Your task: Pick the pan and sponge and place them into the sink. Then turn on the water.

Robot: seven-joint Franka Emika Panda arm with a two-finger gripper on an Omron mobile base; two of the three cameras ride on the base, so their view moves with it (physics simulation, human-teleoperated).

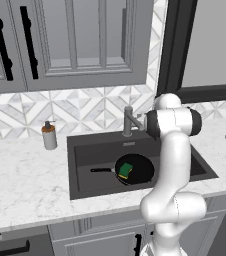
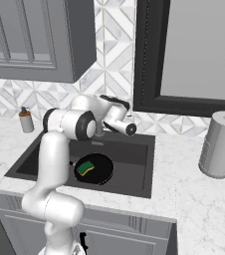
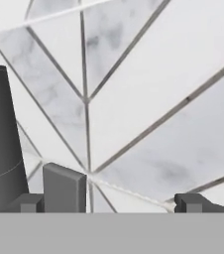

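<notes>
1. Far to the left of the claw, a soap dispenser (image 1: 49,135) with a brown top stands on the white marble countertop (image 1: 20,185), near the left rim of the sink (image 1: 85,145).
2. Below and to the left of the claw, the pan (image 1: 136,169) lies on the sink floor, its thin handle pointing left. The sponge (image 1: 125,170) rests inside it, green face up.
3. The faucet (image 1: 128,121) rises at the back rim of the sink, just left of the claw. In the hand view its dark column fills the left edge and a grey block, seemingly its lever (image 3: 64,188), stands just inside the left fingertip.
4. The claw (image 3: 106,202) is released, fingers spread wide with nothing between them, and faces the patterned tile wall (image 3: 148,99).
5. In the left base view the white arm (image 1: 175,165) covers the claw and the sink's right part; in the right base view it hides the sink's left part.
6. Well to the right of the claw, a grey paper towel roll (image 2: 219,144) stands on the countertop; the left base view cuts it off at the edge.
7. Whether a fingertip touches the grey block is hard to make out.
</notes>
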